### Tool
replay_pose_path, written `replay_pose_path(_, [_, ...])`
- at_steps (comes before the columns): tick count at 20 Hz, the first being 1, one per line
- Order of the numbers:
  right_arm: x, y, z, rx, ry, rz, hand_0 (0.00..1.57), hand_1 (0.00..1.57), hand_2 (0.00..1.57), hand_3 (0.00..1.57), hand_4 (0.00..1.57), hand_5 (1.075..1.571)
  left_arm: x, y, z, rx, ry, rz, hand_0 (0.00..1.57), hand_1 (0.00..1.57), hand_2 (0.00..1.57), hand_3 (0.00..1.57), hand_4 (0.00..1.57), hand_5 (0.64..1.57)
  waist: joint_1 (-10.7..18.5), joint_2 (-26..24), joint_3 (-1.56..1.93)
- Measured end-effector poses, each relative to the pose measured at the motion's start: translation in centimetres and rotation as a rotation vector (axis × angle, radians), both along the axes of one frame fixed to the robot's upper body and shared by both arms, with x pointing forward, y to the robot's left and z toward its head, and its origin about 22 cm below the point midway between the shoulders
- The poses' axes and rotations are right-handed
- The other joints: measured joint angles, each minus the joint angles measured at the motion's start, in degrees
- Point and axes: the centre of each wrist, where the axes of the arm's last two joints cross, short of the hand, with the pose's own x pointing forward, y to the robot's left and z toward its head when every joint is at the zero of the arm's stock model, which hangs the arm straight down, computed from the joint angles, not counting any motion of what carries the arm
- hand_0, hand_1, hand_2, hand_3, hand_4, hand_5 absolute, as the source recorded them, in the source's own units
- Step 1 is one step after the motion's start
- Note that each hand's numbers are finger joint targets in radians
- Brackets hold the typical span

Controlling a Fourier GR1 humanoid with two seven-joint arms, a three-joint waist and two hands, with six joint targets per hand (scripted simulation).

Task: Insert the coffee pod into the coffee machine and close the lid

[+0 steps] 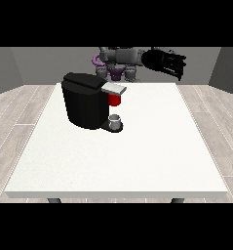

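Observation:
The black coffee machine point(85, 100) stands on the table's far left part. Its grey lid point(113, 89) juts out to the right, and a red thing at the machine point(114, 99) sits right under it. A small grey thing point(116, 122) rests on the machine's base below; I cannot tell whether it is the pod. The hand at the view's right point(167, 62) is raised above the table's far edge, well right of the machine, with fingers hanging relaxed and nothing in them. No hand shows at the view's left.
The white table point(137, 156) stretches wide towards the camera. The robot's torso point(119, 57) stands behind the far edge. Wooden floor surrounds the table.

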Motion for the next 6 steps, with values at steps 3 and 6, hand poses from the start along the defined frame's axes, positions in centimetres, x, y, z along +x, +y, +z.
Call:
replay_pose_path(3, [-0.4,2.1,-2.7,-0.003,0.003,0.08,0.0,0.0,0.0,0.0,0.18,1.571,-0.8,0.6,-2.0,-0.014,0.05,0.042,0.0,0.0,0.0,0.0,0.27,1.571,-2.7,-2.7,-0.01])
replay_pose_path(6, [-1.2,4.4,-5.2,0.011,0.015,0.163,0.0,0.0,0.0,0.0,0.26,1.571,-1.0,2.3,-3.5,-0.031,0.09,0.101,0.0,0.0,0.0,0.0,0.27,1.571,-6.2,-5.2,-0.02])
